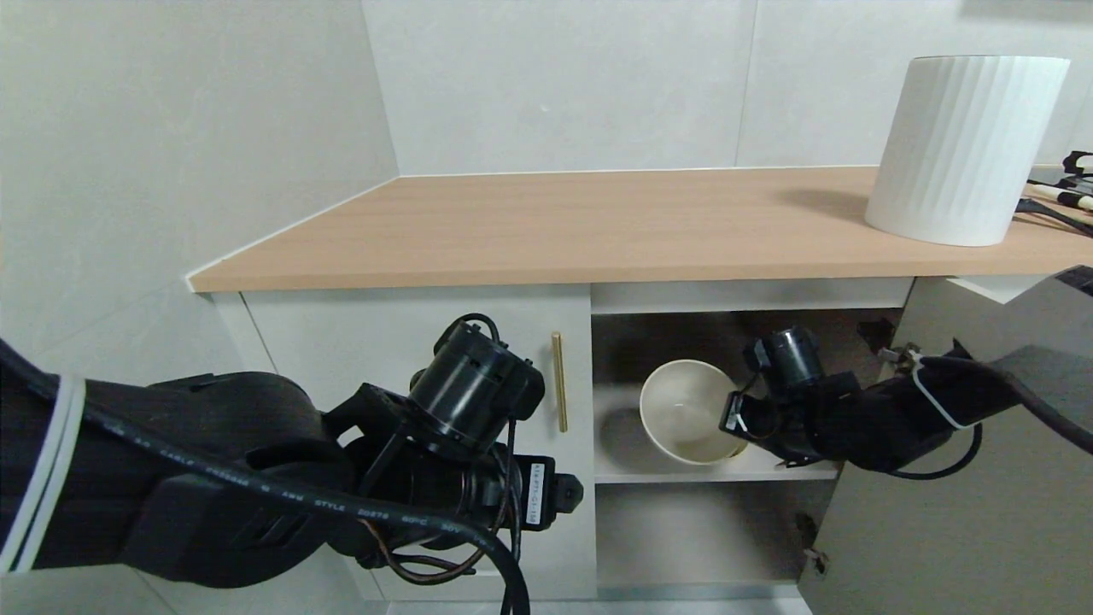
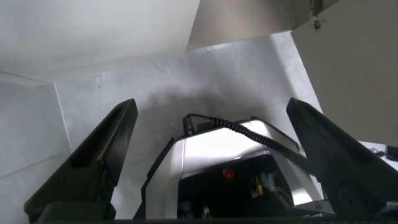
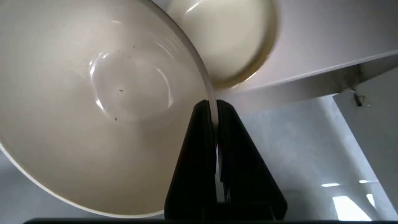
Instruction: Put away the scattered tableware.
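Right pincer (image 3: 214, 134) grips rim of cream bowl (image 1: 683, 410), tilted over cabinet shelf (image 1: 623, 468). Left pincer (image 2: 211, 112) wide, before closed door (image 1: 384, 325).

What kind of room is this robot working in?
Probably a kitchen, or a mock-up of one: a wood-look countertop runs along tiled walls, a white cabinet beneath it stands open, and the right gripper holds a cream bowl at its shelf.

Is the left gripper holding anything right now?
No, the left gripper has its fingers spread wide apart with nothing between them.
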